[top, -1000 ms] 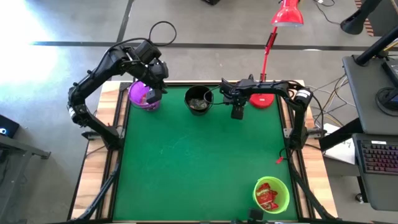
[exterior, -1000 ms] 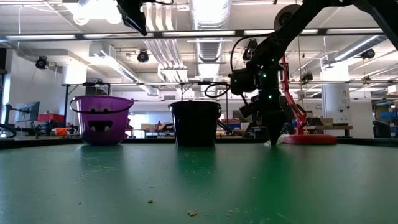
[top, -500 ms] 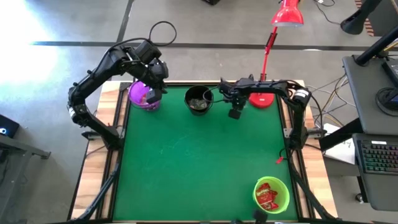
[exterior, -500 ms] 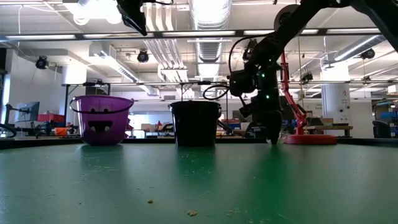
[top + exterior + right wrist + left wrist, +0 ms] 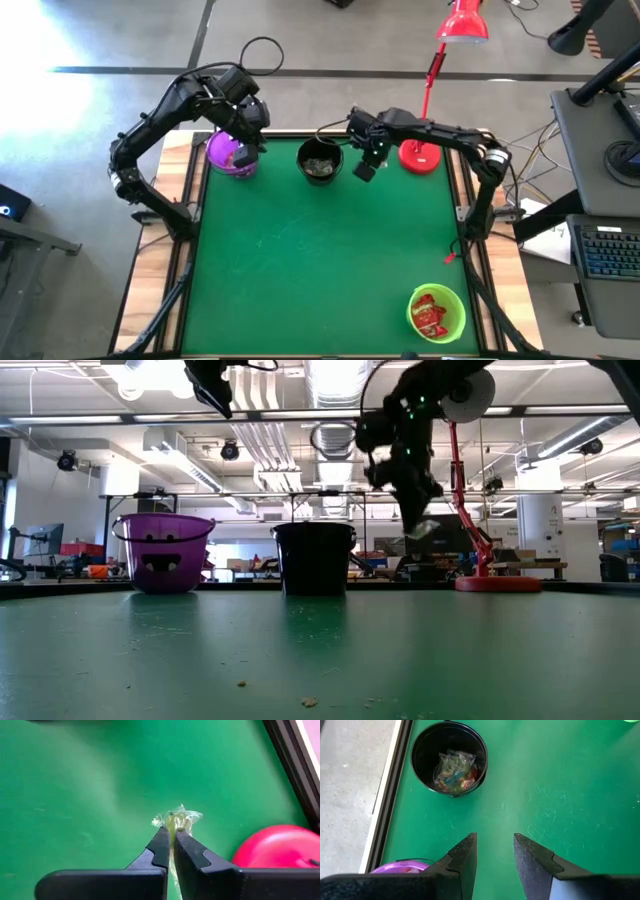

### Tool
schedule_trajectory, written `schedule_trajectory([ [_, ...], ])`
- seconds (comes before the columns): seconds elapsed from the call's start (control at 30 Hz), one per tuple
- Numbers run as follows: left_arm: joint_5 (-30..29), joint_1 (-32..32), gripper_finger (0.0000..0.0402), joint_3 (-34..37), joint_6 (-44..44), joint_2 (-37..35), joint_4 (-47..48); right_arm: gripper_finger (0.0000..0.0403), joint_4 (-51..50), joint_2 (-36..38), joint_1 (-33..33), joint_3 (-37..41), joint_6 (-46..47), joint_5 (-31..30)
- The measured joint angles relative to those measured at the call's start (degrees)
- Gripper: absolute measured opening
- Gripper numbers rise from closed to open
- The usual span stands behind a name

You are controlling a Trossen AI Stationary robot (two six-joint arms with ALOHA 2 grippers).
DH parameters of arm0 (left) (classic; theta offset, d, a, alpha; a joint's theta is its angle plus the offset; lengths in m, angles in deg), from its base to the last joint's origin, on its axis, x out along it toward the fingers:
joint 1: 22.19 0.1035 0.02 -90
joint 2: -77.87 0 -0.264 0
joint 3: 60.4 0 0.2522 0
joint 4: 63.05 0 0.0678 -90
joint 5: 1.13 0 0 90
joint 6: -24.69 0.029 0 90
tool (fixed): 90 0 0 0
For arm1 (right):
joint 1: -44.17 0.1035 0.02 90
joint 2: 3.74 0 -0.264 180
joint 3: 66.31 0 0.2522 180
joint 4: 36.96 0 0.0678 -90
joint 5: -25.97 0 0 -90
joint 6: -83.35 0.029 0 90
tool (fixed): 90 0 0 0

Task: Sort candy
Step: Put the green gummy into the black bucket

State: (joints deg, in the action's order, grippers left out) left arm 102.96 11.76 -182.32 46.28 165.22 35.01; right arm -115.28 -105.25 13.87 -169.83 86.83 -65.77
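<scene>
Right gripper (image 5: 172,837) pinching a clear-wrapped candy (image 5: 177,818) above the bench (image 5: 320,260), beside the black bowl (image 5: 320,160) — long axis seemingly along the fingers, twist pointing outward. Left gripper (image 5: 492,847) spread.

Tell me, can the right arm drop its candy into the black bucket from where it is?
Not yet. The right gripper pinches a clear-wrapped candy, lifted above the table right beside the black bucket. The bucket's top is open and nothing stands between them.
</scene>
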Motion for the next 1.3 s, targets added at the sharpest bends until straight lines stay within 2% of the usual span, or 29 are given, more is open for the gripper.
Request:
schedule_trajectory([
  [0.23,0.0,0.0,0.0110,0.0,0.4,0.0,0.2,0.0008,1.6,2.4,4.5,-4.7,2.6,4.6],
  [0.37,0.0,0.0,0.0110,0.0,0.4,0.1,0.2,0.0008,9.2,2.2,6.3,-6.2,3.6,5.9],
  [0.57,0.0,0.0,0.0110,0.0,0.6,0.4,0.2,0.0008,21.7,0.2,6.8,-6.4,6.5,11.7],
  [0.73,0.0,0.0,0.0110,0.0,0.7,0.4,0.2,0.0008,24.9,-2.4,6.6,-6.4,10.3,11.5],
  [0.97,-0.1,0.0,0.0110,0.0,0.7,0.4,0.2,0.0009,30.2,-5.5,6.8,-6.5,10.6,10.6],
  [1.1,0.0,0.0,0.0110,0.0,0.6,0.4,0.3,0.0009,31.0,-5.5,6.8,-6.5,11.7,6.2],
  [1.3,-0.1,0.0,0.0110,0.0,0.7,0.5,0.4,0.0040,30.6,-5.4,6.6,-6.5,9.5,8.3],
])
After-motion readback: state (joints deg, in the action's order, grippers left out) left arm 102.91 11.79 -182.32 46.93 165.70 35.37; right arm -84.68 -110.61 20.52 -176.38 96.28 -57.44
